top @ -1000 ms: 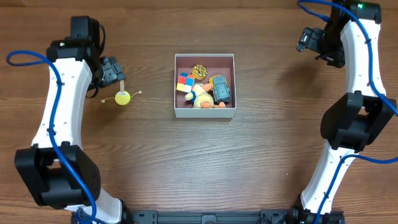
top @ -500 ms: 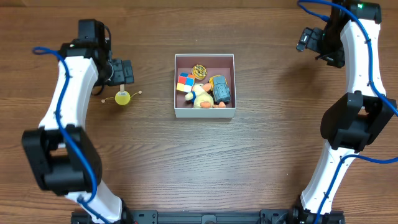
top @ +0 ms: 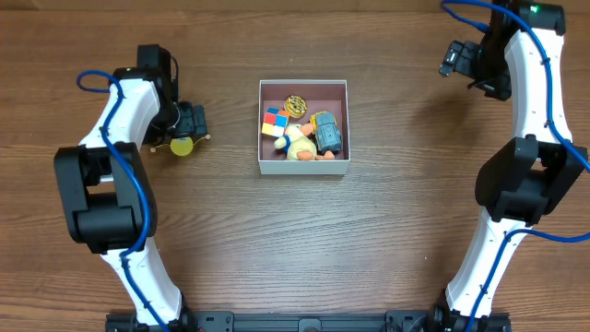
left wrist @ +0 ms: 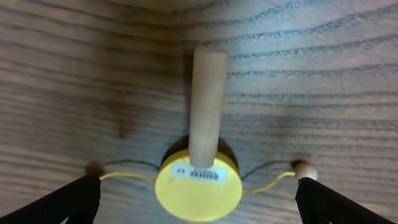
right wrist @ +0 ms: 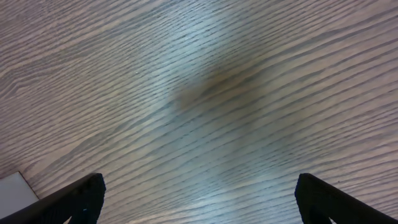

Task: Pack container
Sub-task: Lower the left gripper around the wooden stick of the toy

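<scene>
My left tool [top: 191,121] is spread wide above the yellow disc toy [left wrist: 198,186] and its wooden peg [left wrist: 208,106], toward the left edge of the surface [top: 304,240]. My right tool [top: 456,61], also spread, hovers near the far right corner. The container [top: 303,167] sits mid-surface, holding small toys [top: 300,138].

The left arm [top: 120,106] and right arm [top: 536,74] reach forward, left fingers [left wrist: 74,200] and right fingers [right wrist: 78,198] spread wide.

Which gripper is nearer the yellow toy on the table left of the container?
Left. The left gripper hangs open just above the yellow toy, straddling it. The right gripper is open far across the table, beyond the container.
</scene>
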You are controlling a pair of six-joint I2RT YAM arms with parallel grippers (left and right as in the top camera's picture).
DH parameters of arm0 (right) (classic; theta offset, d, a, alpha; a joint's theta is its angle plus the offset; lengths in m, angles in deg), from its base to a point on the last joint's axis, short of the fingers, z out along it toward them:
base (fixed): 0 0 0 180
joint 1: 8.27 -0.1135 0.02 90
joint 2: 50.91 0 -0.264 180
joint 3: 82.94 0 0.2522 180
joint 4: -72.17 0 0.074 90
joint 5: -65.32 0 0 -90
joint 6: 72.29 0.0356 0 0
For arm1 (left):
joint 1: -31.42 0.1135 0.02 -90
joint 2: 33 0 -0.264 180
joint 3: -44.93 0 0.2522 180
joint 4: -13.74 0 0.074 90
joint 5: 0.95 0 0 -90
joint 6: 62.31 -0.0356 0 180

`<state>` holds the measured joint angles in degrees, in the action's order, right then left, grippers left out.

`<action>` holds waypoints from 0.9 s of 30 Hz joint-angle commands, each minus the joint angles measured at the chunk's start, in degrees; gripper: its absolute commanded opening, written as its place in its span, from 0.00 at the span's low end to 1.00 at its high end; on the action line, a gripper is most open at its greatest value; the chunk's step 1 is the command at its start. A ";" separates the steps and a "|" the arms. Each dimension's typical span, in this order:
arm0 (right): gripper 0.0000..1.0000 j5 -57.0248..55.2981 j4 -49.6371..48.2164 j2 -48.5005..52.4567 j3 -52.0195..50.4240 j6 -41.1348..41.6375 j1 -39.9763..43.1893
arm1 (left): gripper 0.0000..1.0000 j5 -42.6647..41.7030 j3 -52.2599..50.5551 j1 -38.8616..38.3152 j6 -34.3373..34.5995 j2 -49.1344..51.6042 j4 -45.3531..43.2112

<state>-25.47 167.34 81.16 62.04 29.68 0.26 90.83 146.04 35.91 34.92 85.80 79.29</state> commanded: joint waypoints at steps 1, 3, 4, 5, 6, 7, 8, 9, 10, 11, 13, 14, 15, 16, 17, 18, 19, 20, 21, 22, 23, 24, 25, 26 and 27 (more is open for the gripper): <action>1.00 0.07 -0.35 -1.81 0.02 0.00 0.04 | 1.00 -1.84 1.05 0.04 -2.23 0.79 -1.90; 1.00 0.07 -0.35 -1.81 0.02 0.00 0.04 | 1.00 -1.81 1.05 0.07 -2.60 0.79 -3.13; 1.00 0.07 -0.35 -1.81 0.02 0.00 0.04 | 1.00 -1.84 1.05 0.09 -2.58 0.81 -3.50; 1.00 0.07 -0.35 -1.81 0.02 0.00 0.04 | 1.00 -1.84 1.05 0.11 -2.56 0.81 -3.76; 1.00 0.09 -0.35 -1.81 0.02 0.00 0.04 | 1.00 -1.81 1.05 0.11 -2.56 0.81 -4.00; 1.00 0.07 -0.35 -1.81 0.02 0.00 0.04 | 1.00 -1.81 1.05 0.11 -2.54 0.83 -4.31; 1.00 0.07 -0.35 -1.81 0.02 0.00 0.04 | 1.00 -1.81 1.05 0.11 -2.54 0.83 -4.48; 1.00 0.07 -0.35 -1.81 0.02 0.00 0.04 | 1.00 -1.81 1.05 0.11 -2.54 0.83 -4.72; 1.00 0.07 -0.35 -1.81 0.02 0.00 0.04 | 1.00 -1.81 1.05 0.11 -2.54 0.83 -4.85; 1.00 0.07 -0.35 -1.81 0.02 0.00 0.04 | 1.00 -1.81 1.05 0.11 -2.54 0.83 -4.98; 1.00 0.07 -0.35 -1.81 0.02 0.00 0.04 | 1.00 -1.79 1.05 0.11 -2.54 0.83 -5.18; 1.00 0.07 -0.35 -1.81 0.02 -0.02 0.04 | 1.00 -1.81 1.05 0.11 -2.49 0.83 -5.25; 1.00 0.07 -0.35 -1.81 0.02 0.00 0.04 | 1.00 -1.81 1.05 0.11 -2.51 0.83 -5.29; 1.00 0.07 -0.35 -1.81 0.02 0.00 0.04 | 1.00 -1.81 1.05 0.11 -2.51 0.83 -5.33; 1.00 0.07 -0.35 -1.81 0.02 0.00 0.04 | 1.00 -1.79 1.05 0.11 -2.51 0.83 -5.35; 1.00 0.07 -0.35 -1.81 0.02 0.00 0.04 | 1.00 -1.60 1.05 0.11 -2.51 0.83 -5.35; 1.00 0.07 -0.35 -1.81 0.02 0.00 0.04 | 1.00 -1.60 1.05 0.11 -2.51 0.85 -5.35; 1.00 0.07 -0.35 -1.81 0.02 0.00 0.04 | 1.00 -1.60 1.05 0.11 -2.51 0.90 -5.38; 1.00 0.07 -0.35 -1.81 0.02 0.00 0.04 | 1.00 -1.60 1.05 0.13 -2.51 0.90 -5.38; 1.00 0.07 -0.35 -1.81 0.02 -0.02 0.04 | 1.00 -1.60 1.05 0.13 -2.54 0.94 -5.42; 1.00 0.07 -0.35 -1.81 0.02 0.00 0.04 | 1.00 -1.62 1.05 0.13 -2.51 1.11 -5.57; 1.00 0.07 -0.35 -1.81 0.02 0.00 0.04 | 1.00 -1.60 1.05 0.13 -2.54 1.16 -5.70; 1.00 0.09 -0.35 -1.81 0.02 0.00 0.04 | 1.00 -1.60 1.05 0.13 -2.54 1.49 -5.88; 1.00 0.07 -0.35 -1.81 0.02 0.00 0.04 | 1.00 -1.57 1.05 0.17 -2.56 1.79 -6.08; 1.00 0.07 -0.35 -1.81 0.02 0.00 0.04 | 1.00 -1.60 1.05 0.31 -2.56 2.14 -6.23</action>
<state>-25.49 167.34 81.16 62.04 29.66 0.26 90.07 146.06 35.91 33.43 86.17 73.66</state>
